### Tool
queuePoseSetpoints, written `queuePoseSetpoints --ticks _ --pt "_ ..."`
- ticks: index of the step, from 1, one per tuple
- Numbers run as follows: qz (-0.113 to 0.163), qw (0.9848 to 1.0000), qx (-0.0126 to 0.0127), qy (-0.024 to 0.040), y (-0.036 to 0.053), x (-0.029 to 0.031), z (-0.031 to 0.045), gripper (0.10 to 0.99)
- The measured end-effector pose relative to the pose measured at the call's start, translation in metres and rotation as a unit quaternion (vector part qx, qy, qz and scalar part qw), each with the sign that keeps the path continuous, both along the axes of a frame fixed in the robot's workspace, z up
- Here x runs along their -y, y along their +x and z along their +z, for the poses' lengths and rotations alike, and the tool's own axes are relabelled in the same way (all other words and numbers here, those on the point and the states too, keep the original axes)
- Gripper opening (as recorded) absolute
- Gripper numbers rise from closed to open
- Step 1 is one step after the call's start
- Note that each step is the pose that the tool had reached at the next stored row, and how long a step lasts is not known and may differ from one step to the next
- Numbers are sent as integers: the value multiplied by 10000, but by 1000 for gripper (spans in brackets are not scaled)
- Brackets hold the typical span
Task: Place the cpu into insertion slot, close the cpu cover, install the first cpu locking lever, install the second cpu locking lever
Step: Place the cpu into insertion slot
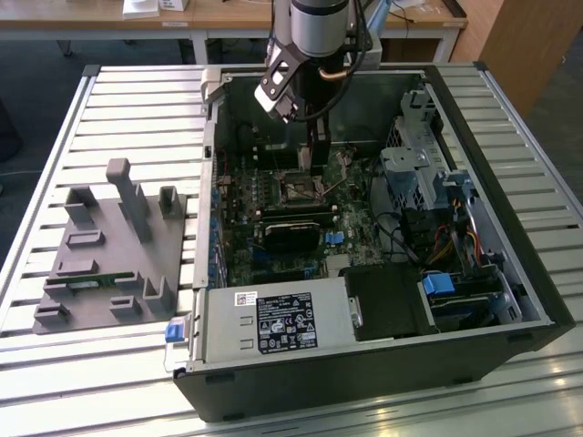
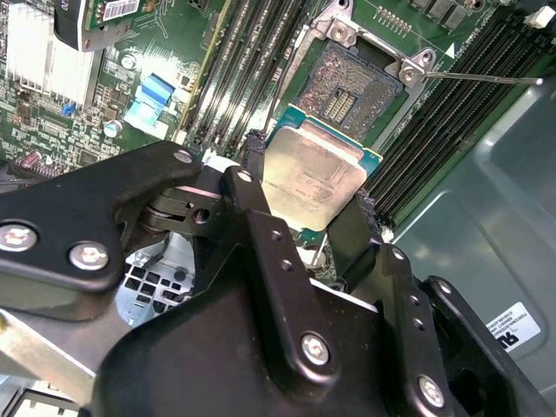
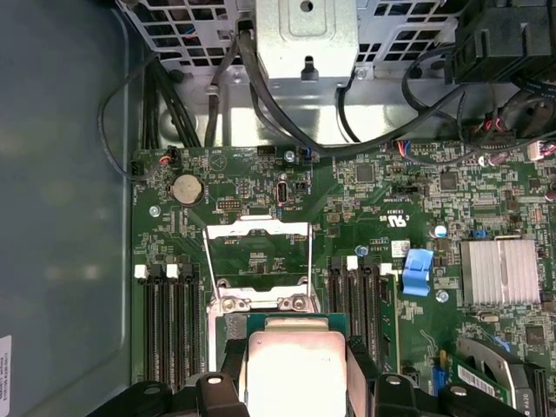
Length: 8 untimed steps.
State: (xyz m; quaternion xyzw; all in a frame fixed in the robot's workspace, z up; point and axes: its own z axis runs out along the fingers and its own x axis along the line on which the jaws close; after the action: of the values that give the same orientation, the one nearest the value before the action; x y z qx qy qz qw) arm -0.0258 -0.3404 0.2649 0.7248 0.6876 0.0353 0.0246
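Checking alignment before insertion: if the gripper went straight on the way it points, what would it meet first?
Probably the open insertion slot, reached by the cpu held in its fingers; depth is unclear.

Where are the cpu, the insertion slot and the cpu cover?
cpu (image 2: 314, 176): second wrist view, middle of its silver metal top.
insertion slot (image 2: 346, 85): second wrist view, dark field in its centre.
cpu cover (image 3: 257, 229): first wrist view, bar of the silver frame farthest from the cpu.
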Motion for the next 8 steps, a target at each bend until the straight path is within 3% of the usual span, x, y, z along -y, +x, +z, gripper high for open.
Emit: queuePoseSetpoints --ticks 8 --pt "0 10000 0 0 0 0 -19 537"
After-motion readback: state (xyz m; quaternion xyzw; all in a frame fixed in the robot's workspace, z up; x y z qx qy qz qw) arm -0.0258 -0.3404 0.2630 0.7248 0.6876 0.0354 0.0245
